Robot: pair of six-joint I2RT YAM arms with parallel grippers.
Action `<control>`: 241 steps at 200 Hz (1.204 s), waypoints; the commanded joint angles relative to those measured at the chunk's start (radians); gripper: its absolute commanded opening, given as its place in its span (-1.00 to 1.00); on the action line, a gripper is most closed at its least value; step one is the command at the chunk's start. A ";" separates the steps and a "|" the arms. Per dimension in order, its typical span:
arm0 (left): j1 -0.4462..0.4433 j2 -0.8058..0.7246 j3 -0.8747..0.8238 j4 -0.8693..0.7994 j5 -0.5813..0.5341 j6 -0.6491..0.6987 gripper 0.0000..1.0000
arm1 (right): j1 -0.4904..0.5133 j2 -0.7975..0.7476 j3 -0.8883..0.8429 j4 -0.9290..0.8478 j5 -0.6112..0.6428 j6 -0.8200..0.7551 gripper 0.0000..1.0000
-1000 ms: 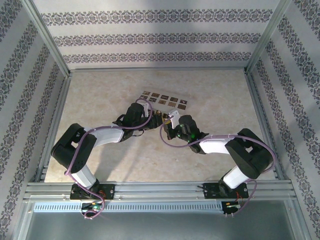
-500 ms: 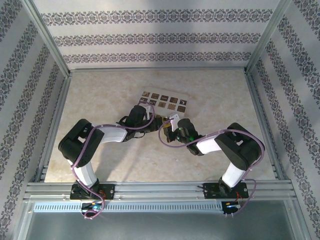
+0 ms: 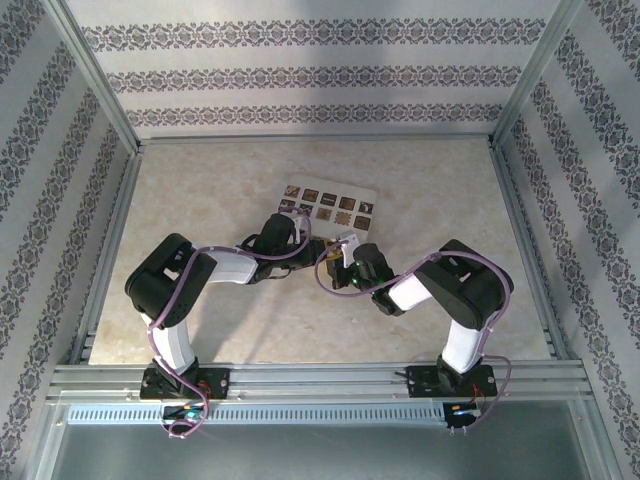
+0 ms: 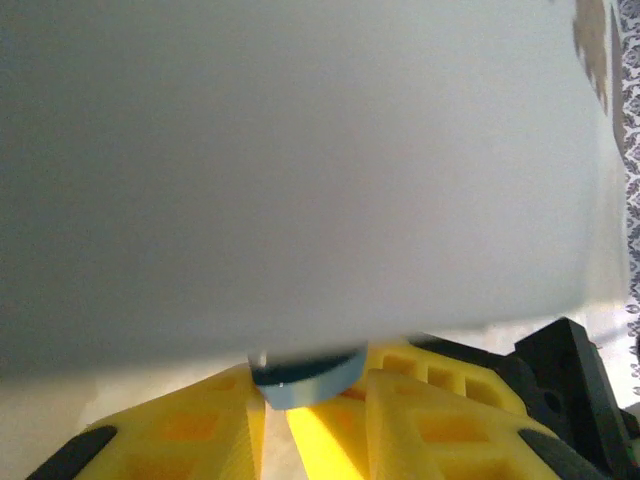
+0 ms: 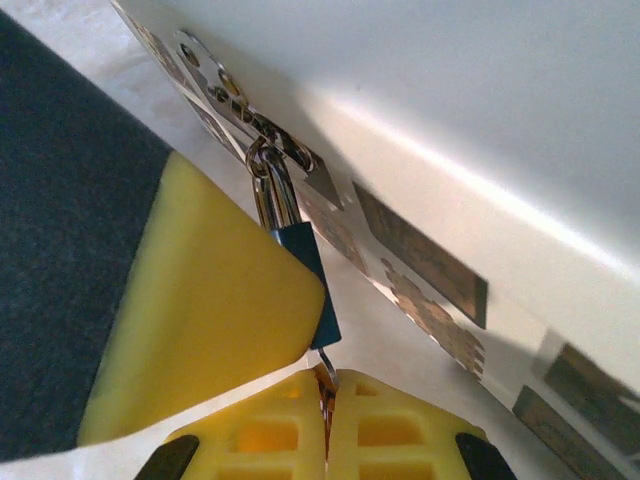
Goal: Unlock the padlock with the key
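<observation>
padlock (image 5: 303,262): blue, hangs on cream box (image 5: 480,130) hasp (image 5: 218,82), centre-left of frame
right end effector (image 5: 327,400): pinching key (image 5: 324,372) below it
left end effector (image 4: 312,405): around padlock, grip I can't tell
risk: padlock swings, my key twist slips

Right claw (image 5: 328,388) grips the key (image 5: 303,266) by its head.

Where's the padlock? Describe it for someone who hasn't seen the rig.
Find the cream box with dark squares at mid-table. A silver hasp sits on its side, and the padlock hangs from it. Its small blue body stands out against the cream, silver and yellow around it.
</observation>
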 commanded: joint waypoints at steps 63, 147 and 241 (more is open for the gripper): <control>-0.015 -0.062 -0.061 0.103 0.064 -0.041 -0.10 | 0.013 0.032 -0.012 0.124 0.025 0.043 -1.00; 0.041 -0.341 -0.200 -0.013 -0.064 0.055 0.12 | 0.013 0.026 -0.007 0.125 0.014 0.063 -1.00; 0.130 -0.658 -0.355 -0.010 -0.179 0.048 0.53 | 0.015 -0.032 -0.003 0.087 -0.025 0.211 -1.00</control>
